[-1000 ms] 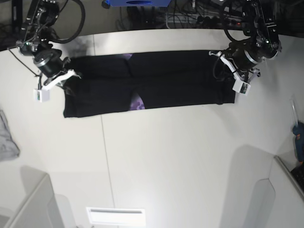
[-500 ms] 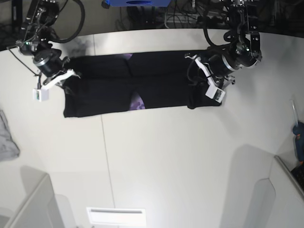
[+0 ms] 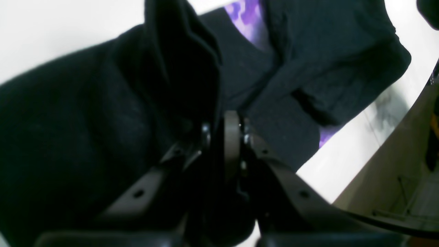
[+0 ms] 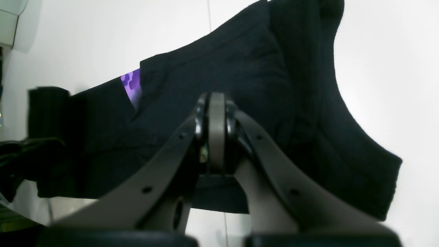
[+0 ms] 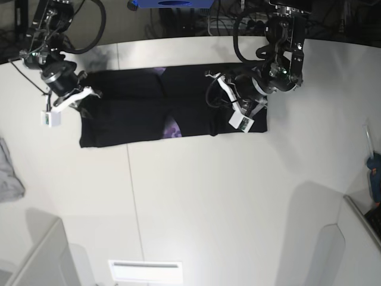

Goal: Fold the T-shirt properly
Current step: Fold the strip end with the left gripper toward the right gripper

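Black T-shirt [image 5: 149, 110] lies folded lengthwise on our white table [image 5: 208, 196], left gripper [image 3: 223, 128] pinched tight on its lifted end, right gripper [image 4: 216, 103] clamped shut over the other end, no readable writing.

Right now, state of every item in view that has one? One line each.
T-shirt: folded into a long band flat on the table, one end lifted and doubled back over itself.
Left hand: shut on the T-shirt's end, carrying it over the band.
Right hand: shut on the T-shirt's other end, raised above the table.
Grey cloth: crumpled at the table edge, untouched.
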